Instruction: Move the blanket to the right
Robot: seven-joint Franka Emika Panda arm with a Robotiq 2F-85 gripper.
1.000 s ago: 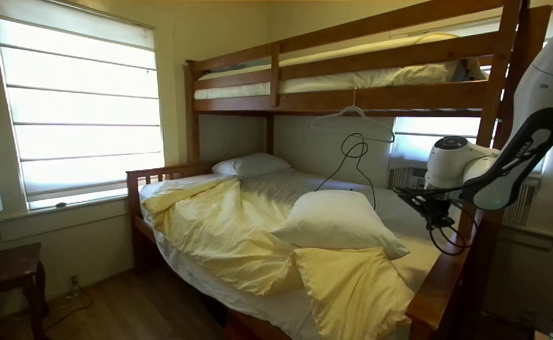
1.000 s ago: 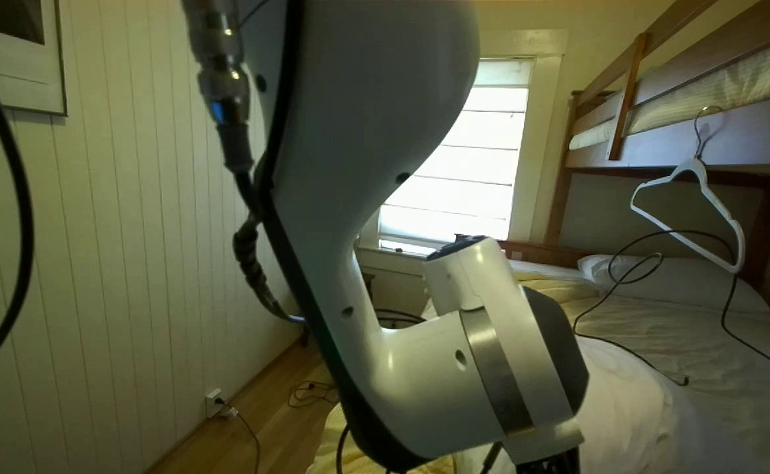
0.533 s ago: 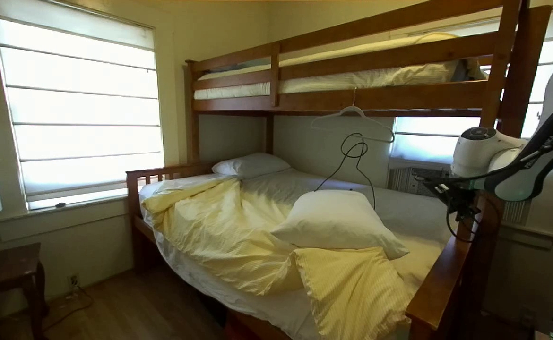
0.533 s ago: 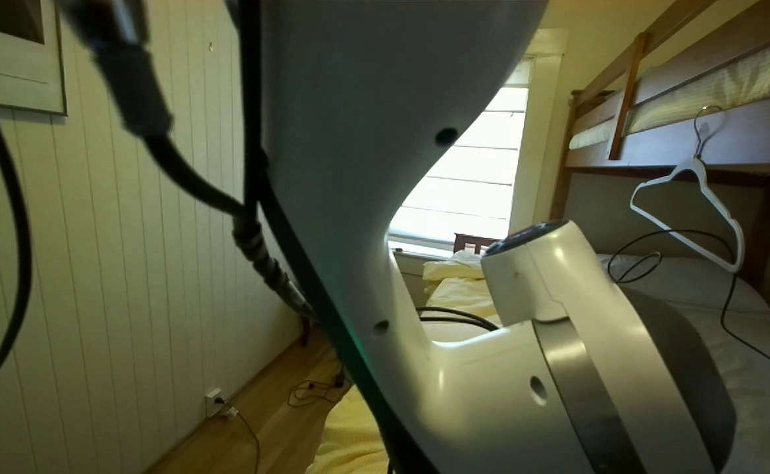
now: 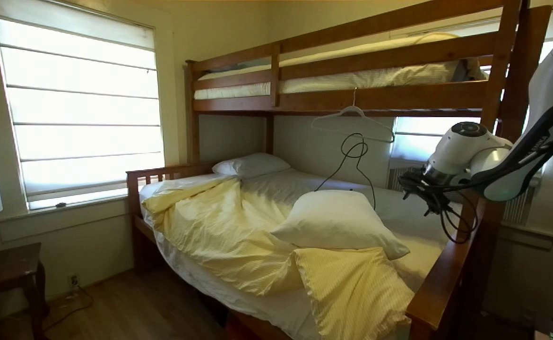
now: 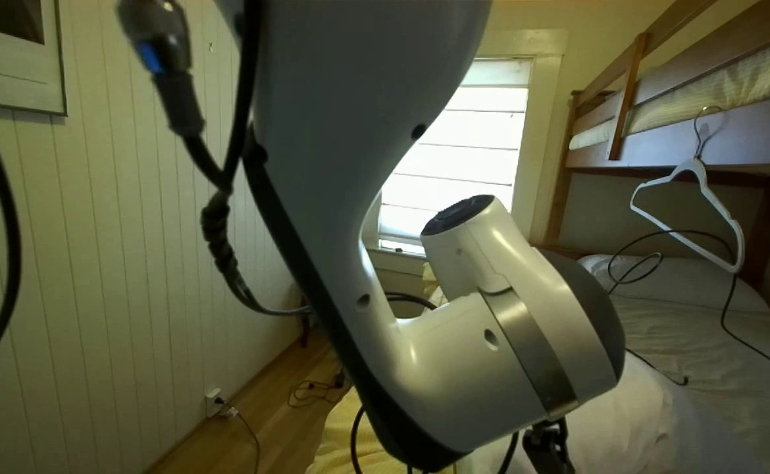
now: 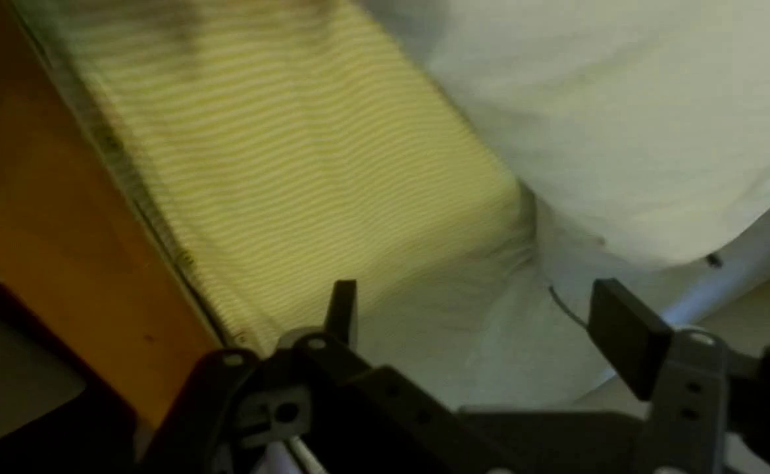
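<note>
Here's the end effector point(image 7: 475, 296), fingers spread wide, up over one end of the lower bunk point(image 5: 442, 283); and there's the blanket point(image 5: 220, 231), rumpled along the near side in an exterior view; one flap lies just in front of the white pillow point(image 5: 335, 219).

Pale yellow blanket point(image 5: 224, 231) | thin, finely striped cloth | wrinkled, loosely bunched, with ridged folds | lies on the lower bunk point(image 5: 439, 285) | in an exterior view, curves from 10 o'clock through 8 to 5 around the nearer white pillow point(image 5: 335, 219) | end at 6 o'clock flatter, draping downward
</note>
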